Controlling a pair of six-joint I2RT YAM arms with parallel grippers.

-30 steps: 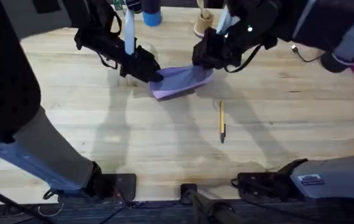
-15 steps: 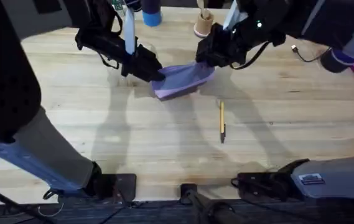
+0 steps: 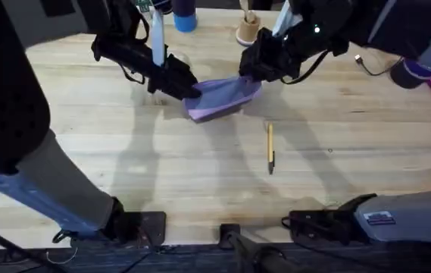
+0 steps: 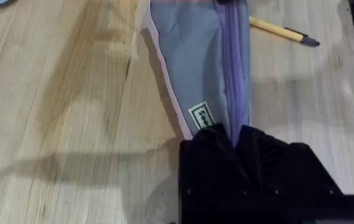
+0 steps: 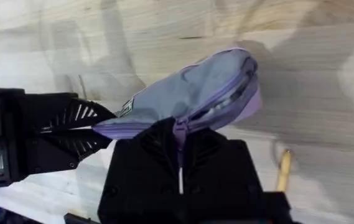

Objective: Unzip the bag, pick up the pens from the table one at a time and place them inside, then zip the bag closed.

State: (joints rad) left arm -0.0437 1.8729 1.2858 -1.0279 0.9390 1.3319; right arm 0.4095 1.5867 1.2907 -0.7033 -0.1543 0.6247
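- Light wood desk [image 3: 200, 174].
- Purple bag [image 3: 219, 98] upper centre, lifted between both end effectors.
- Left end effector [image 3: 188, 91] clamps bag's left end.
- Right end effector [image 3: 247, 74] pinches right end at zipper.
- Pen [image 3: 270, 148] lies below bag, apart.

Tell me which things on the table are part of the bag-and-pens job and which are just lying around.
Job: bag, held at its ends by the left gripper and right gripper; pen.
Lying about: blue container, tan cup.
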